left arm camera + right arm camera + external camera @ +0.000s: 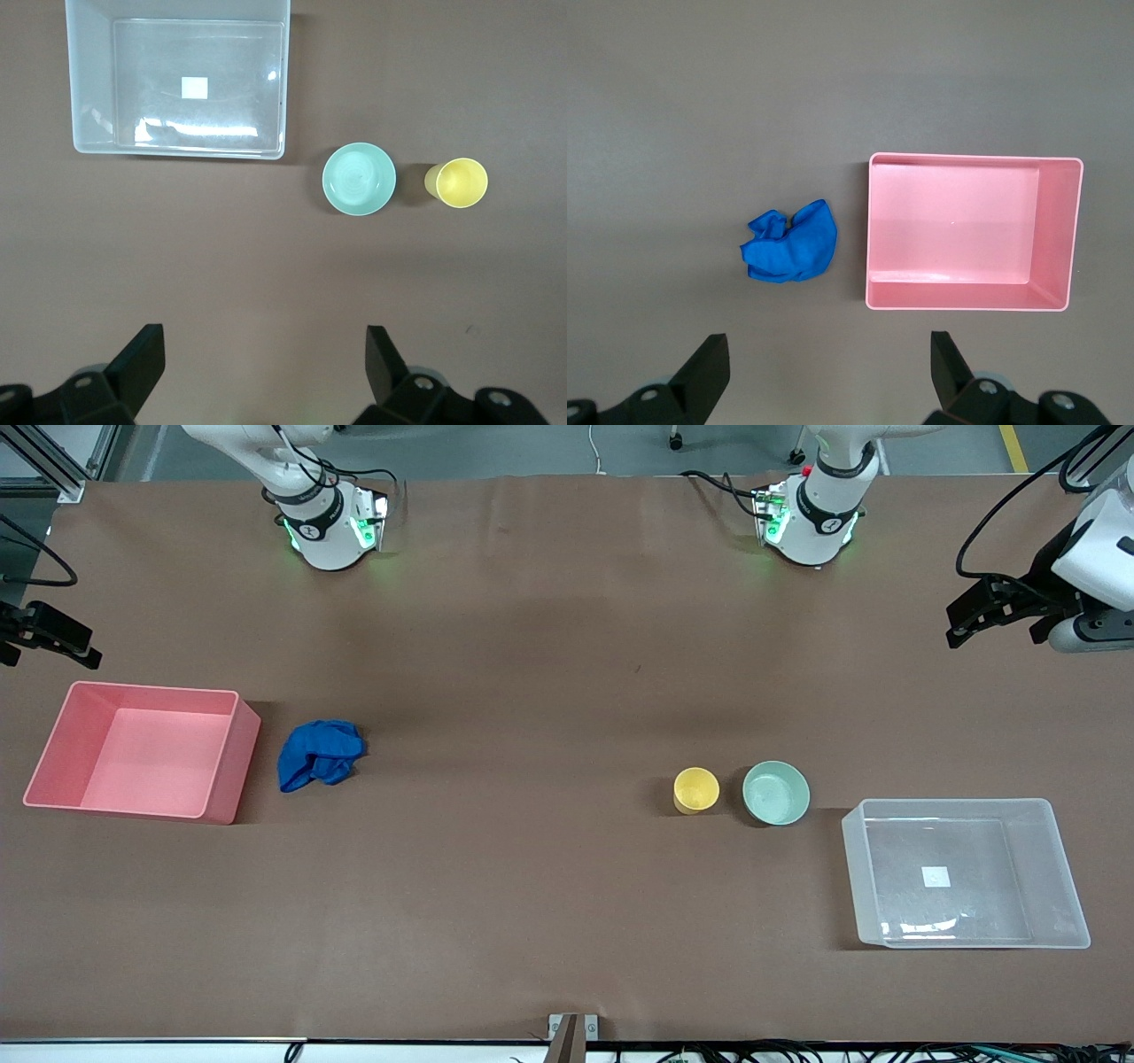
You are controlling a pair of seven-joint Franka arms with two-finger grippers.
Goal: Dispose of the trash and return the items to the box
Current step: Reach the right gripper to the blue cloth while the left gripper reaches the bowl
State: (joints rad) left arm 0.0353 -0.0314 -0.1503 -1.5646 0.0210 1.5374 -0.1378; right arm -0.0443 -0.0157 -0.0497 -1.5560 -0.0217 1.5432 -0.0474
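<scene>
The trash (320, 754), a wrinkled deep blue cloth wad, lies on the table (549, 691) just beside the pink bin (71, 726). The yellow cup (696, 789) and the mint-green bowl (776, 793) stand side by side near the clear box (1059, 868); the front view and the left wrist view both show the box's white sticker (194, 87) sharply. The left gripper (264, 359) and right gripper (829, 359) both hang with jaws wide apart, empty, each over bare table at its own end.

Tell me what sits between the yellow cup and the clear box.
Only the mint-green bowl sits between the yellow cup and the clear box. The front view and the left wrist view both show it; the rest is bare table.
</scene>
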